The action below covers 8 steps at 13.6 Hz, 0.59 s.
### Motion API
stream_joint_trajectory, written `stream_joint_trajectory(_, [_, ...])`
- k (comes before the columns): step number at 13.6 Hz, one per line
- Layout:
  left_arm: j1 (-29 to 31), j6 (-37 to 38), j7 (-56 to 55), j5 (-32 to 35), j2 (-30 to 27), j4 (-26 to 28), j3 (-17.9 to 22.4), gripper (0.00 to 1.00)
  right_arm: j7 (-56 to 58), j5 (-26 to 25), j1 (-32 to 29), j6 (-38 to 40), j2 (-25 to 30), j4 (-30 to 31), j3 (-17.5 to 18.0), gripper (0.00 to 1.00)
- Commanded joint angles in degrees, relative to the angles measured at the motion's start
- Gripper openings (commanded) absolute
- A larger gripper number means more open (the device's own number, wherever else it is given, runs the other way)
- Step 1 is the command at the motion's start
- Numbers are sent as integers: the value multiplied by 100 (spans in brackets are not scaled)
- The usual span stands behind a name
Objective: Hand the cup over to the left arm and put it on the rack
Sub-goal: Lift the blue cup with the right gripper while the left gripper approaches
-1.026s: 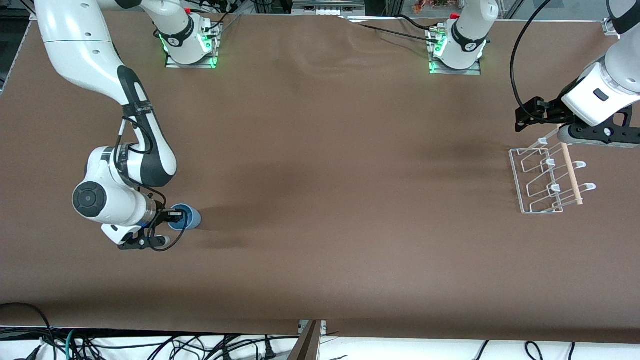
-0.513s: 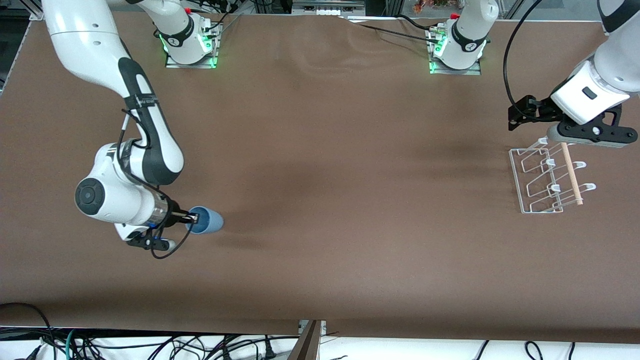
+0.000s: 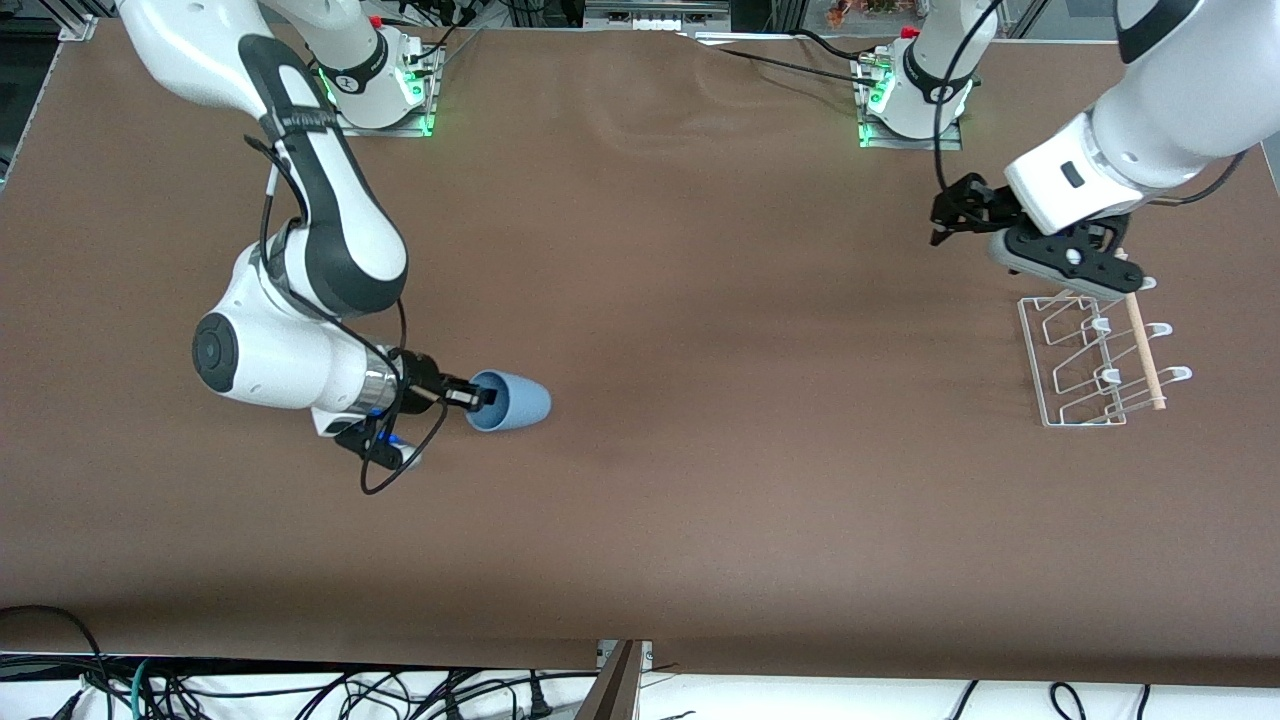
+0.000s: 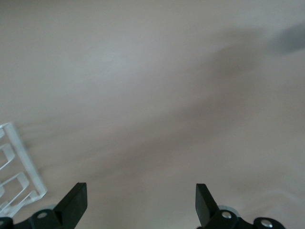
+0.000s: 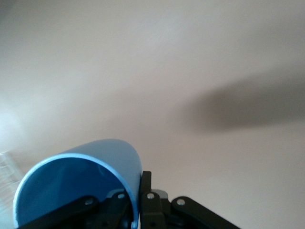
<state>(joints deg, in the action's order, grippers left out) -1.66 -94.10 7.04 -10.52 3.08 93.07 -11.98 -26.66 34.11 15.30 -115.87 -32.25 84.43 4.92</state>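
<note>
From the front I see even overhead light and soft, diffuse shadows on the table [image 3: 700, 480]; green LEDs glow at both bases. Both wrist views look washed out and pale, the left one motion-blurred, the rack [image 4: 16, 176] smeared.

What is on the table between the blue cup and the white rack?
Nothing: in the front view only bare brown table lies between the cup, held by the right gripper, and the rack.

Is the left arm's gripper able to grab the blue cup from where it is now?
Probably not yet. The open left gripper is up beside the rack, and the cup hangs in the right gripper; only bare table lies between them.
</note>
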Motion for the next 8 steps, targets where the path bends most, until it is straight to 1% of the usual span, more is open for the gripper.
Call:
stream_joint_trajectory(1, [8, -423, 954, -519, 140, 9, -128, 100, -672, 569, -45, 12, 96, -214, 526, 0])
stream_joint_trajectory(2, [-1, -581, 1262, -651, 193, 18, -190, 100, -1022, 640, -19, 12, 27, -521, 710, 0])
stream_joint_trajectory(4, [-36, -967, 2087, -933, 298, 35, -400, 100, -1674, 658, 218, -180, -141, -839, 887, 0])
stream_joint_trajectory(5, [-45, -1152, 2639, -1038, 412, 36, -480, 100, -1955, 659, 367, -373, -150, -893, 949, 0])
stream_joint_trajectory(7, [-54, -1548, 3476, -1477, 649, 27, -621, 100, -2404, 659, 683, -917, -141, -964, 967, 0])
stream_joint_trajectory(8, [-63, -1767, 3898, -1488, 702, 27, -717, 100, -2571, 659, 806, -1120, -150, -981, 976, 0])
